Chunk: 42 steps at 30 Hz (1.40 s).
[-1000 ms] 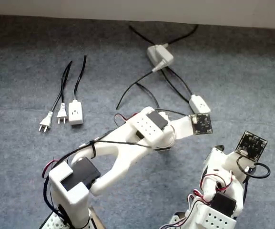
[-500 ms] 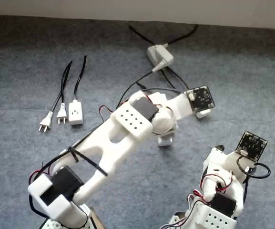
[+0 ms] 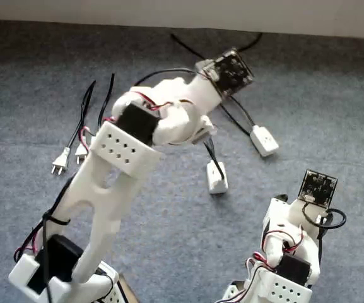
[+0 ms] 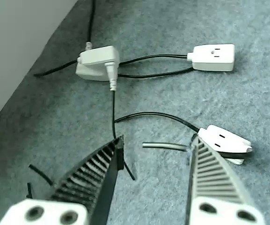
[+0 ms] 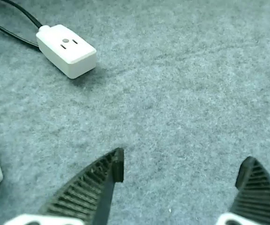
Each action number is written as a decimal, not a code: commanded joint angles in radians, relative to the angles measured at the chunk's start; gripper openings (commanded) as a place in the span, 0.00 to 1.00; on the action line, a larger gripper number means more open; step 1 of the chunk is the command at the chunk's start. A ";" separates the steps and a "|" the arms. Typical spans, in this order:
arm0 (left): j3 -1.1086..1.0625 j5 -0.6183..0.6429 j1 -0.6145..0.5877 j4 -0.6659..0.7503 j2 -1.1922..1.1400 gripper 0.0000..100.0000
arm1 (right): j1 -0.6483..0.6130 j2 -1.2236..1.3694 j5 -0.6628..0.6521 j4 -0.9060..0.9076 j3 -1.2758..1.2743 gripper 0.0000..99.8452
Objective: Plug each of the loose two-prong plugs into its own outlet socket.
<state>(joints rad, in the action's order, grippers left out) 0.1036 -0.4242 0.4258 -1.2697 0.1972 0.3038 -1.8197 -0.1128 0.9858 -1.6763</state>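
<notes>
Left fingers (image 4: 95, 180), partly spread, hang beside a central socket (image 4: 226, 140); right fingers (image 5: 90, 190), spread wide, hover at 5 o'clock; two loose plugs (image 3: 60, 162) lie at 9 o'clock.

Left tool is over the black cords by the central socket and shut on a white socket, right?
Not shut. The left wrist view shows the left tool open and empty, its fingers apart above the carpet, with a white socket lying beside one of them. It is over the black cords by the central socket, as you said.
</notes>
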 commanded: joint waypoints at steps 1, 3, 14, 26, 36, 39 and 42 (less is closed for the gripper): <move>0.033 0.078 -0.127 -0.071 0.090 0.23 | -0.013 -0.010 -0.014 0.007 -0.005 0.37; -0.001 0.097 -0.188 -0.126 0.119 0.23 | -0.013 -0.010 -0.017 0.030 0.035 0.37; -0.530 0.178 -0.288 -0.236 0.458 0.22 | -0.168 -0.002 -0.094 0.243 0.351 0.12; -1.280 0.353 -0.285 -0.020 1.144 0.22 | -0.460 -0.001 -0.313 0.257 0.194 0.00; -1.466 0.382 -0.286 0.051 1.328 0.22 | -0.674 -0.001 -0.282 0.248 0.127 0.01; -1.478 0.381 -0.289 0.051 1.343 0.22 | -0.710 -0.001 -0.282 0.168 -0.024 0.01; -1.486 0.381 -0.289 0.051 1.349 0.22 | -0.720 -0.002 -0.275 0.120 -0.071 0.01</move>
<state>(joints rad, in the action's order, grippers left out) -1.3802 -0.0499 0.1465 -1.2390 1.5305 -0.3974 -1.8197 -0.4043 1.1623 -1.6701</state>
